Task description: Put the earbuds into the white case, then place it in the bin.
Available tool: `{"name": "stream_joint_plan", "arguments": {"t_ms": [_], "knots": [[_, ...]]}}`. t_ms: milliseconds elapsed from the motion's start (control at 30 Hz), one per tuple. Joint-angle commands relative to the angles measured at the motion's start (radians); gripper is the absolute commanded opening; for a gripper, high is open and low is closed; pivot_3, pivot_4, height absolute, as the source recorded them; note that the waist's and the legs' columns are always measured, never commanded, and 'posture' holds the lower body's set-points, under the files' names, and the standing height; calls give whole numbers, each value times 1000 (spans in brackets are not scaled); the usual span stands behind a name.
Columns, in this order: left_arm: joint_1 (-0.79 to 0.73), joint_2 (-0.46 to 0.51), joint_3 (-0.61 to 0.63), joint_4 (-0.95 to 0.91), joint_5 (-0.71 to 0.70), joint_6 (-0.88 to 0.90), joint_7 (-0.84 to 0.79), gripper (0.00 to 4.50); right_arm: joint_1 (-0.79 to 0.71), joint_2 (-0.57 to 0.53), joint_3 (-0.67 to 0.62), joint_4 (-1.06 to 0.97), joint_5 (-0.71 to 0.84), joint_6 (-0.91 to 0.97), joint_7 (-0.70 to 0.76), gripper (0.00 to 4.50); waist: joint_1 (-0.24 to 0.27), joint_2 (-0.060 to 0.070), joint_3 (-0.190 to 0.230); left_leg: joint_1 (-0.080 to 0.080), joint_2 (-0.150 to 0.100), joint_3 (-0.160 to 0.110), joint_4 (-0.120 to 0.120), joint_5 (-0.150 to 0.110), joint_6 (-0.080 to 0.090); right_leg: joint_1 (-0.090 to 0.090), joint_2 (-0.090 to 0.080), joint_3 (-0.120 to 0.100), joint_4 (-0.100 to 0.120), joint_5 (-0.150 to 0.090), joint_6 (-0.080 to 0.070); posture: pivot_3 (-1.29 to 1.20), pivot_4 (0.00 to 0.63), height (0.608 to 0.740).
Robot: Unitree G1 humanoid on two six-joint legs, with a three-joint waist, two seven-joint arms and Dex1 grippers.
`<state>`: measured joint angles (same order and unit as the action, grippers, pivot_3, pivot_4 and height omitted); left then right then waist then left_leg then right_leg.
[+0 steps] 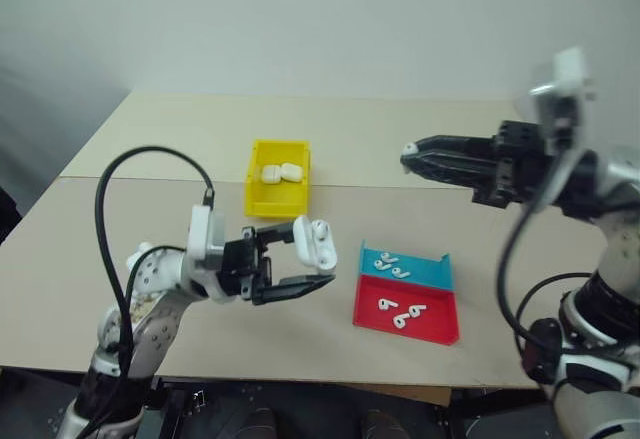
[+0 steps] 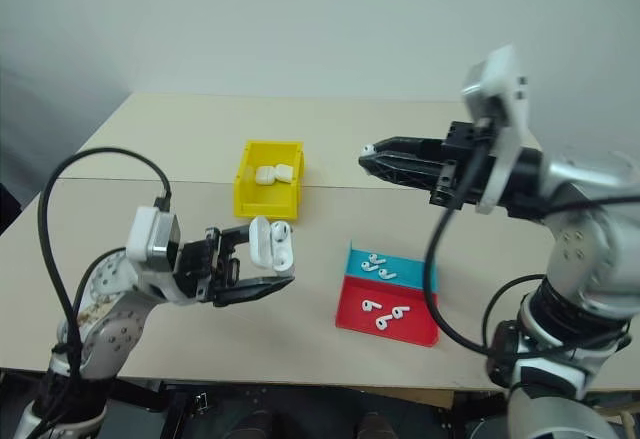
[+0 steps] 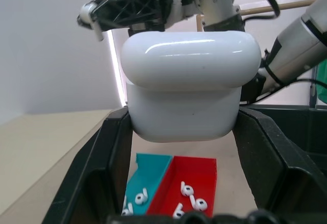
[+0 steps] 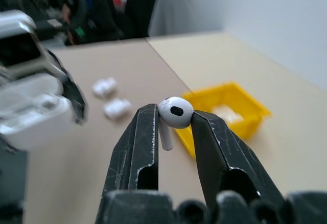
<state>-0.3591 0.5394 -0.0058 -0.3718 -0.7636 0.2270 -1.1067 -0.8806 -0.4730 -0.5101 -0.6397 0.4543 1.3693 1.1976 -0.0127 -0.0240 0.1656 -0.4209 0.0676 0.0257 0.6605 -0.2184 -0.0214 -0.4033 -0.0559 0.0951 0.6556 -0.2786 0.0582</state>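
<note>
A small glossy white rounded earbud case point(image 1: 318, 244), lid hinged open, sits clamped between the two black fingers of the left end effector point(image 1: 305, 257), lifted above the beige surface point(image 1: 150, 209). One tiny glossy white earbud point(image 4: 175, 113) is pinched at the tips of the right end effector point(image 4: 173, 124), raised in the air and pointing toward the case but well apart from it. Another bud already looks seated in this case; insertion is the step in hand. More loose earbuds point(image 1: 400, 314) lie in the flat red-and-blue tray point(image 1: 440, 329). The bright yellow plastic bin point(image 1: 252, 194) already holds two closed white cases point(image 1: 280, 172); this case has yet to join them.
</note>
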Motion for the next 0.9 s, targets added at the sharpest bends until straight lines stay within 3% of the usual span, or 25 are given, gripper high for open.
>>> {"name": "stream_joint_plan", "arguments": {"t_ms": [33,200,400,667,900], "knots": [[-72,-23,-10,24,-20,27,-11,2725,17,80,-128,-102,155,40,-85,1187,0,0,0,0,0,0,0,0,0,0,0,0,0,0,0,0,150,740],[-139,-50,-38,48,-11,63,-24,2725,60,169,-172,-157,335,43,-210,1187,-4,0,0,0,0,0,0,0,0,0,0,0,0,0,0,0,150,740],[-177,-74,-63,67,5,81,-33,2725,150,204,-126,-174,534,-21,-353,1187,-6,0,0,0,0,-1,0,0,0,0,0,0,1,0,0,0,150,740],[-186,-114,-68,85,35,64,-38,2725,250,137,-15,-136,735,-145,-490,1187,-7,0,0,0,0,-1,0,0,0,0,0,0,0,0,0,0,150,740],[-170,-113,-62,76,44,57,-51,2725,324,57,96,-122,762,-284,-531,1187,-9,0,0,0,0,-1,0,0,0,0,0,0,0,0,0,0,150,740]]}}
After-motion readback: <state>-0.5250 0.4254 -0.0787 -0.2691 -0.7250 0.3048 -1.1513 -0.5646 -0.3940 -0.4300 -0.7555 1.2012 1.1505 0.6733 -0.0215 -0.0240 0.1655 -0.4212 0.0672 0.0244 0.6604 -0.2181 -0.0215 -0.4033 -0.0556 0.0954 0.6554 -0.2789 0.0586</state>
